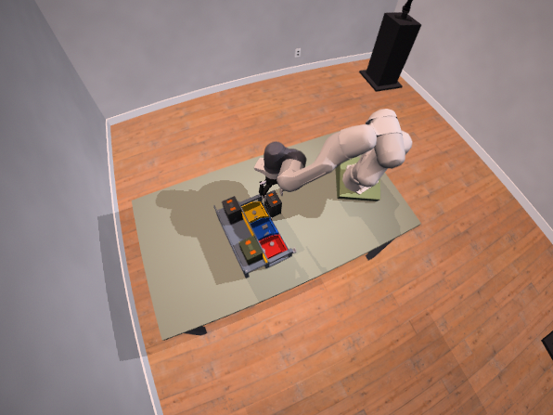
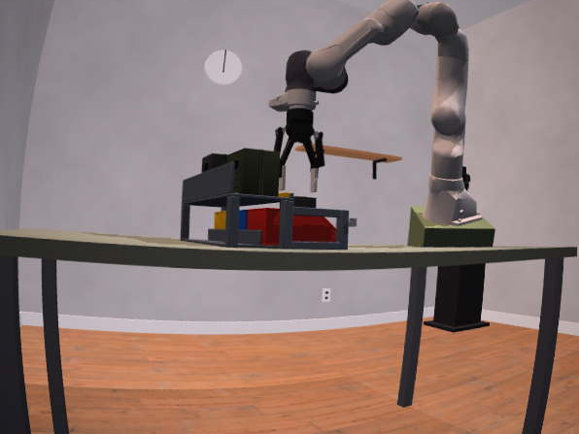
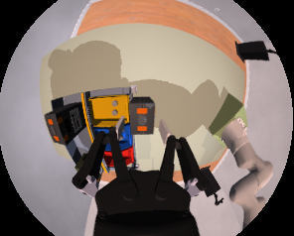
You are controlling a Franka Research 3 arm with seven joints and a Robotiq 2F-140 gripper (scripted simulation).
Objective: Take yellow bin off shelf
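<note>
The yellow open bin [image 1: 254, 209] sits on the lower level of a dark grey shelf [image 1: 252, 236] on the table, at the end nearest the arm, with small parts in it. It also shows in the wrist view [image 3: 110, 108]. A blue bin [image 1: 262, 224] and a red bin [image 1: 272, 246] stand beside it in a row. My gripper [image 2: 297, 183] hangs pointing down above the yellow bin's end of the shelf, a little above the top rail. It is open and holds nothing.
Dark boxes with orange marks stand about the shelf: one [image 1: 231, 208] at the back, one [image 1: 273, 202] beside the yellow bin, one olive [image 1: 250, 251] on the upper level. The robot base block [image 1: 358, 186] is on the table's right.
</note>
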